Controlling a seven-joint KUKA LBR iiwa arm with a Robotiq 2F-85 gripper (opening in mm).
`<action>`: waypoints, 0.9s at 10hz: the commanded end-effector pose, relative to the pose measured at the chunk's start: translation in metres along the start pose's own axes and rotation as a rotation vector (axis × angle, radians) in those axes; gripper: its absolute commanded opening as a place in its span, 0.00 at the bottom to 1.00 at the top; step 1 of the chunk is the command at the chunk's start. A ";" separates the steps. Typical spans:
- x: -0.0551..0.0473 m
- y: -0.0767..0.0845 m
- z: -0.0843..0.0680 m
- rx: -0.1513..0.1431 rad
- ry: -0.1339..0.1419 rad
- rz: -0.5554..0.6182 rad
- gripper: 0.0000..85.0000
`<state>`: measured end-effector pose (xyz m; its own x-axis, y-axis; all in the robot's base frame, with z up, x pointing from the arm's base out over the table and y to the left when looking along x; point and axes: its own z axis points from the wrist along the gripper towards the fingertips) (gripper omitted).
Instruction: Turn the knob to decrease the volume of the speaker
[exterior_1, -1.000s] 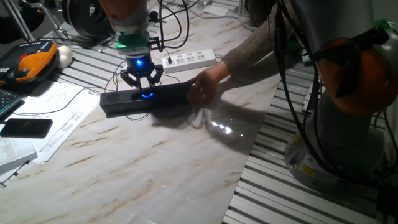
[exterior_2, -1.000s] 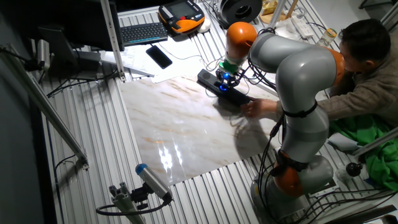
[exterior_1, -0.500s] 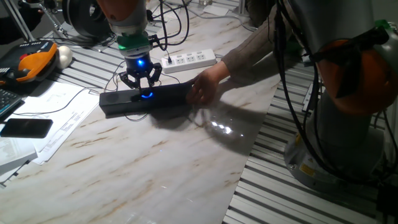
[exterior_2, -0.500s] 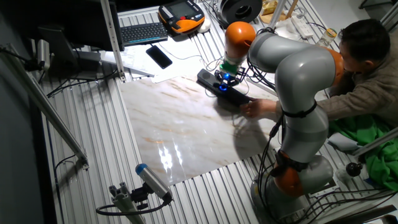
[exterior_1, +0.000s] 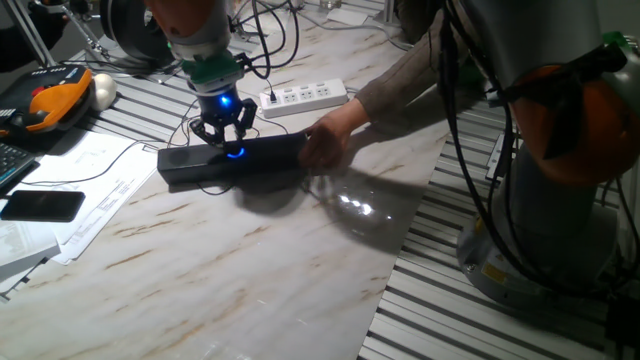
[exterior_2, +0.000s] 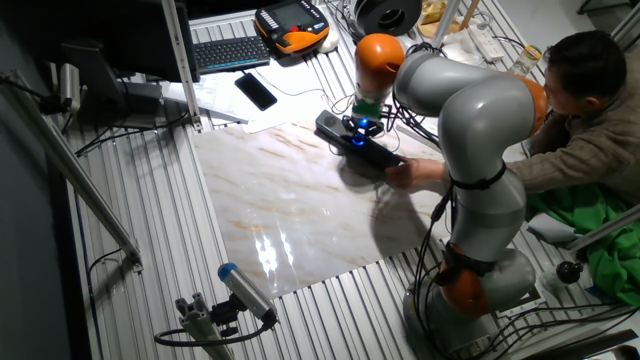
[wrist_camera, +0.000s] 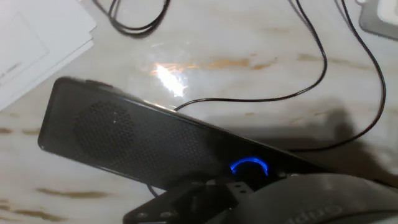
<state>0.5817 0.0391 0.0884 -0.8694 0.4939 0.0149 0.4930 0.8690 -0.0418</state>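
The speaker (exterior_1: 232, 160) is a long black bar lying on the marble table top. It also shows in the other fixed view (exterior_2: 362, 147) and in the hand view (wrist_camera: 149, 146). The knob (exterior_1: 235, 152) glows blue at its middle (wrist_camera: 249, 167) (exterior_2: 358, 140). My gripper (exterior_1: 224, 138) stands straight over the knob with its fingers down on both sides of it, gripping it. In the hand view the dark fingers (wrist_camera: 186, 199) hide the lower half of the blue ring. A person's hand (exterior_1: 325, 142) holds the speaker's right end.
A white power strip (exterior_1: 305, 96) lies behind the speaker, with thin black cables (wrist_camera: 298, 81) running by it. Papers (exterior_1: 85, 180) and a black phone (exterior_1: 42, 205) lie at the left. The person's arm reaches in from the right.
My arm has leaned to the left and the gripper has turned a little. The speaker has slid slightly left. The person's hand has stayed on the right end.
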 end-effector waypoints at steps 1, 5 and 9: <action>0.000 0.000 0.000 0.004 -0.004 -0.139 0.20; 0.002 0.002 -0.004 0.051 0.006 -0.284 0.20; 0.001 0.002 -0.003 0.069 0.027 -0.390 0.20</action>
<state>0.5818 0.0419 0.0918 -0.9763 0.2040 0.0720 0.1969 0.9759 -0.0944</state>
